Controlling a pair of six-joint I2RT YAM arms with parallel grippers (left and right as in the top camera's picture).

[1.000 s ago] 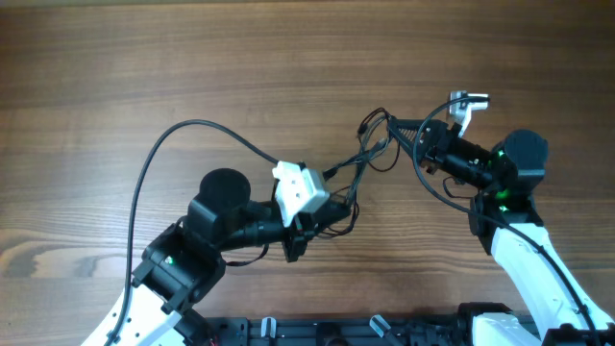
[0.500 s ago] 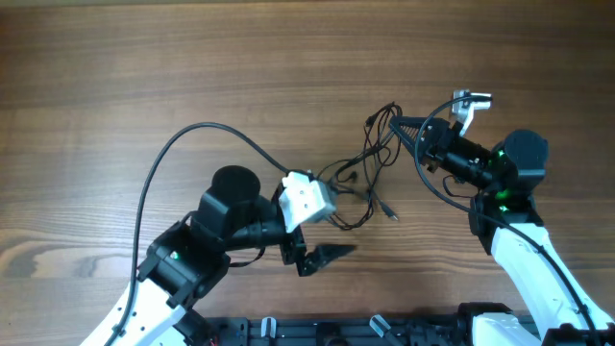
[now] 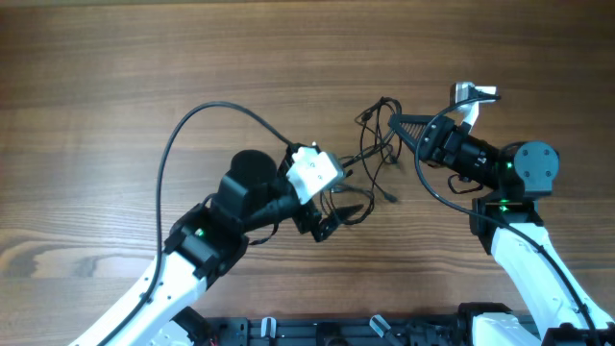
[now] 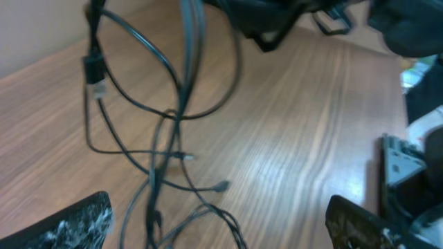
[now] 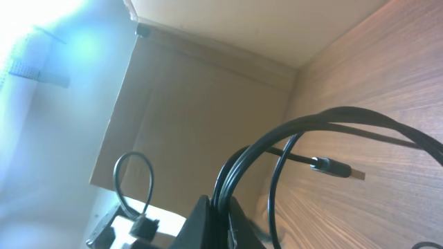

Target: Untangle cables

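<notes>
Swings left gripper (image 3: pixel 330 217) back up toward cables (image 3: pixel 370 159) after a dip away half a second ago. Springs its jaws from pinched to wide apart, gripping nothing. Leaves cables slacker and bunched closer to the right side than a second ago.

From left wrist: shows fingers (image 4: pixel 76 221) at the two lower corners, spread wide. Has cables (image 4: pixel 166 131) dead ahead and trailing down between the tips, nearer one finger than the other; cannot tell whether touching. Runs the main strands away from the jaws, up toward the far gripper, with long axis along the approach and not across it. Hangs a plug (image 4: pixel 93 69) ahead and to one side. Crosses loose loops ahead at mid height, over table (image 4: pixel 311 104).

Further right: holds right gripper (image 3: pixel 397 122) clamped shut on a few strands. From right wrist, pinches them at the closed tips (image 5: pixel 211 218) and lets them arch out ahead of the jaws, with a plug (image 5: pixel 337 168) jutting sideways over the wood.

By judgement: puts left gripper nearer the free loops and uses right gripper as anchor only. Calls for closing across a single strand, so needs jaws squared to it, or a crossing loop chosen instead.

Thin, round, glossy black, limp but springy in the curl; likely to slip and to drag neighbours along. Smooth, matte wood grain beneath, with little to snag on.
</notes>
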